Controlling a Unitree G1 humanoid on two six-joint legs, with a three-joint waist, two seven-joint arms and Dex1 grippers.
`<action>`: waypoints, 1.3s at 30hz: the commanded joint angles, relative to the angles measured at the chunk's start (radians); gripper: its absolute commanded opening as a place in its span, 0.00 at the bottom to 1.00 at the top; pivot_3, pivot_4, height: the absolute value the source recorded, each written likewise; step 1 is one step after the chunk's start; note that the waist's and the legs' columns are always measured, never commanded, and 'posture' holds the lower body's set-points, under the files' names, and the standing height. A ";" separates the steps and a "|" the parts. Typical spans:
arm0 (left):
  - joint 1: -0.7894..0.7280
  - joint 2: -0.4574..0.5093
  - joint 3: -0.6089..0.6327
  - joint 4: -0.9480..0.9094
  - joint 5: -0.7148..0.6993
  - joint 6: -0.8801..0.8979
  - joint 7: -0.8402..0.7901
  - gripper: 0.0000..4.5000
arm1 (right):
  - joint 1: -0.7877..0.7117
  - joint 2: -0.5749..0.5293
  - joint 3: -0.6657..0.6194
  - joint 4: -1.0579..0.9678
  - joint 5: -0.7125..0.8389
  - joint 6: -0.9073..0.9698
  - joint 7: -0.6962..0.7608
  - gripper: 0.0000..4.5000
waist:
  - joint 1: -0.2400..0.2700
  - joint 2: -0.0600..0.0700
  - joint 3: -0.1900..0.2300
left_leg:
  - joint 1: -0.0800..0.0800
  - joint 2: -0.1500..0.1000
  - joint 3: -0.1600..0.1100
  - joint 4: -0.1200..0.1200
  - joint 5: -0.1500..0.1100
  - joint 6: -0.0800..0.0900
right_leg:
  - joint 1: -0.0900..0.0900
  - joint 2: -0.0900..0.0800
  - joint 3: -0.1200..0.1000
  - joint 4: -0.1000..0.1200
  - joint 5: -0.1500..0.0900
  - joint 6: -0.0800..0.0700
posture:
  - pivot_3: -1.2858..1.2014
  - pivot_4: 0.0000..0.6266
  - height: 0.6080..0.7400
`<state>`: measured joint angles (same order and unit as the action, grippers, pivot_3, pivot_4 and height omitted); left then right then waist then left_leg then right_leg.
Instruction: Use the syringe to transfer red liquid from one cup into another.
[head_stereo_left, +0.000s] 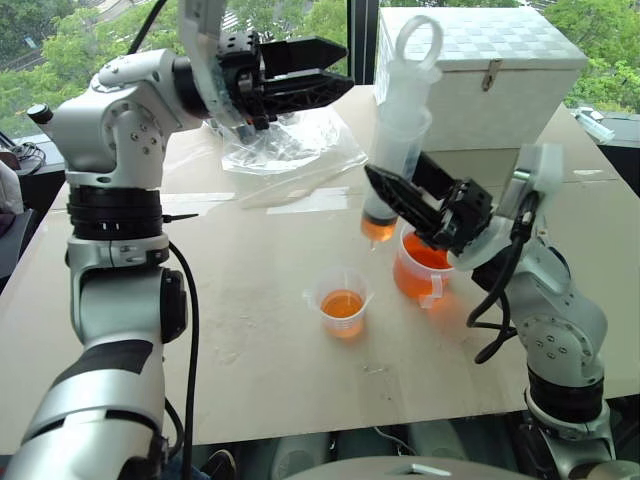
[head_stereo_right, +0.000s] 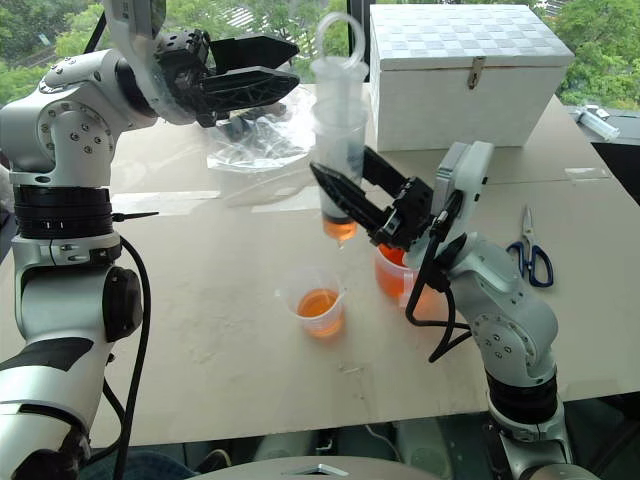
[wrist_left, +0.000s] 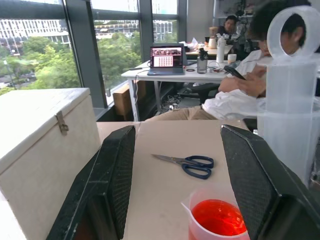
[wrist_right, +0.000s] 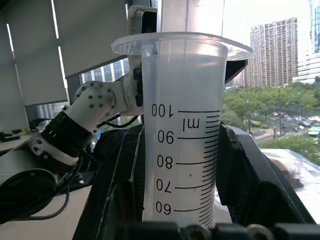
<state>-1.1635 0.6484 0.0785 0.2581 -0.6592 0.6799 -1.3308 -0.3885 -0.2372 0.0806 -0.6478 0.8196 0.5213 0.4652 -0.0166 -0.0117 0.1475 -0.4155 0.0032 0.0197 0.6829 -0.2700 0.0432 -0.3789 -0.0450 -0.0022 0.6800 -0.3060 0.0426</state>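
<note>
The left gripper (head_stereo_left: 335, 70) is hovering above the table (head_stereo_left: 250, 330) with its fingers apart, gripping nothing. The smaller beaker (head_stereo_left: 342, 302) is standing below the syringe (head_stereo_left: 398, 130), holding red liquid (head_stereo_left: 342, 303). The right gripper (head_stereo_left: 385, 190) is clamping the upright syringe barrel. The larger beaker (head_stereo_left: 420, 265) is sitting just behind that gripper.

Scale marks 100, 90, 80, 70, 60 (with "ml") on the syringe (wrist_right: 182, 125) barrel.
</note>
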 joint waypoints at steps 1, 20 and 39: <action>-0.027 0.037 0.060 -0.033 -0.080 0.044 -0.060 0.61 | 0.009 0.007 0.033 -0.018 0.052 0.006 0.047 0.33 | -0.002 0.000 0.000 | 0.000 0.000 0.000 0.000 0.000 0.000 | 0.000 0.000 0.000 0.000 0.000 0.000 | 0.52 0.24 1.00; 0.062 0.075 0.089 -0.225 -0.208 0.229 0.010 0.61 | 0.033 0.049 0.153 0.243 -0.149 -0.157 0.276 0.33 | -0.003 0.000 0.000 | 0.000 0.000 -0.001 0.000 0.000 0.000 | 0.000 0.000 0.000 0.000 0.000 0.000 | 0.52 0.24 1.00; 0.164 0.093 0.030 -0.343 -0.224 0.281 0.058 0.61 | 0.020 0.077 0.136 0.276 -0.195 -0.198 0.300 0.33 | -0.002 0.000 0.000 | 0.000 0.000 -0.001 0.000 0.000 0.000 | 0.000 -0.002 0.000 0.000 0.000 0.000 | 0.52 0.24 1.00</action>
<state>-0.9955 0.7253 0.1036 -0.0493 -0.8680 0.9572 -1.2787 -0.3547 -0.1682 0.2271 -0.3436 0.6203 0.3444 0.7573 -0.0184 -0.0121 0.1474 -0.4152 0.0033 0.0188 0.6833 -0.2699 0.0431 -0.3788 -0.0465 -0.0022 0.6803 -0.3060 0.0426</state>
